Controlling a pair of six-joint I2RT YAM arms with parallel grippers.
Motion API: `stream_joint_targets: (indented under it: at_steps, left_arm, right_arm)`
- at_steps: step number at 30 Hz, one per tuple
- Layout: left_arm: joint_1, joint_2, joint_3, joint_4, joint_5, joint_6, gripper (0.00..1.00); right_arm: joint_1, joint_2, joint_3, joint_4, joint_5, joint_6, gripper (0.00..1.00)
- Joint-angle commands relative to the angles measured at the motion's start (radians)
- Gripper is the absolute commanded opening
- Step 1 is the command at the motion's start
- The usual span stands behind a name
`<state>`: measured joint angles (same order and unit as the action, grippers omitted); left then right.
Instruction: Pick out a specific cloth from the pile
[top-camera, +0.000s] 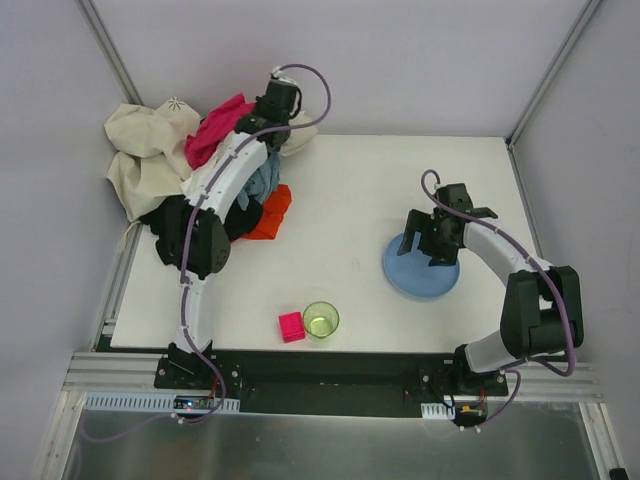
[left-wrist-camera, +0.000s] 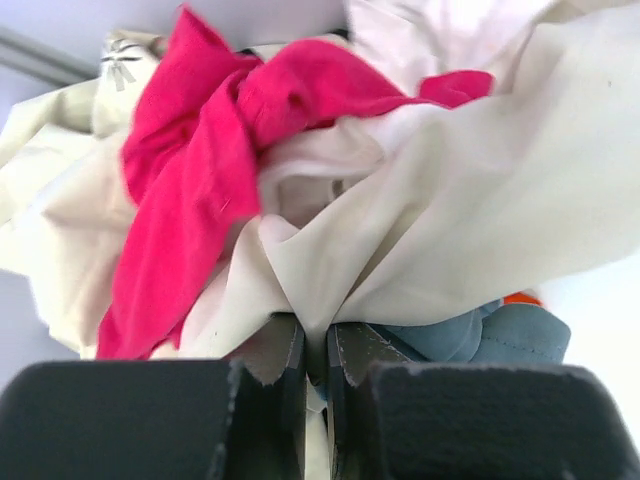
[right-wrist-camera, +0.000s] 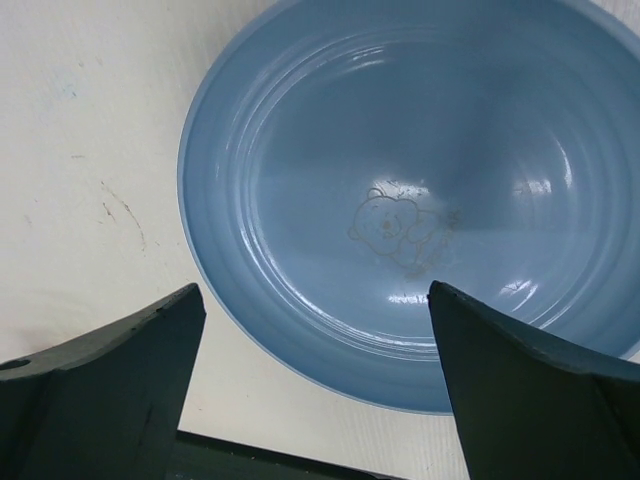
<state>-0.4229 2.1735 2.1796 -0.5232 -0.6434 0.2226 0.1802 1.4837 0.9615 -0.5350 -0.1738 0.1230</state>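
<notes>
- We find the cloth (top-camera: 272, 212), orange-red, at the near right edge of the pile (top-camera: 150, 165), on the table (top-camera: 360, 180); the left arm crosses above part of it
- Its visible part runs lengthwise from near-left to far-right; we cannot tell which end leads
- The grey-blue cloth (top-camera: 263, 182) touches its far side; bare table lies open to its right and near side
- The left gripper (left-wrist-camera: 315, 345) sits at the pile's far side, jaws together, clamped on a fold of the beige sheet (left-wrist-camera: 480, 200); the magenta-pink cloth (left-wrist-camera: 190, 170) lies just beside
- The right gripper (right-wrist-camera: 312, 295) hovers over the blue plate (right-wrist-camera: 215, 250), jaws wide apart, holding nothing; well apart from the cloth
- A green cup (top-camera: 321, 320) and pink cube (top-camera: 291, 326) stand together by the table's near edge
</notes>
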Motion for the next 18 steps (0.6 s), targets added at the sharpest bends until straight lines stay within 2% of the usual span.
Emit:
stream_joint_targets:
  at_steps: [1, 8, 18]
  left_arm:
    - [0.102, -0.205, 0.007, 0.026, -0.015, -0.067, 0.0]
    - [0.271, -0.363, -0.15, 0.002, 0.143, -0.267, 0.0]
    - [0.545, -0.396, -0.409, -0.083, 0.323, -0.557, 0.0]
  right_arm:
    - [0.008, 0.013, 0.054, 0.0, -0.029, 0.007, 0.96]
    - [0.021, 0.032, 0.065, 0.001, -0.03, 0.01, 0.96]
    - [0.038, 0.03, 0.066, 0.001, -0.029, 0.017, 0.96]
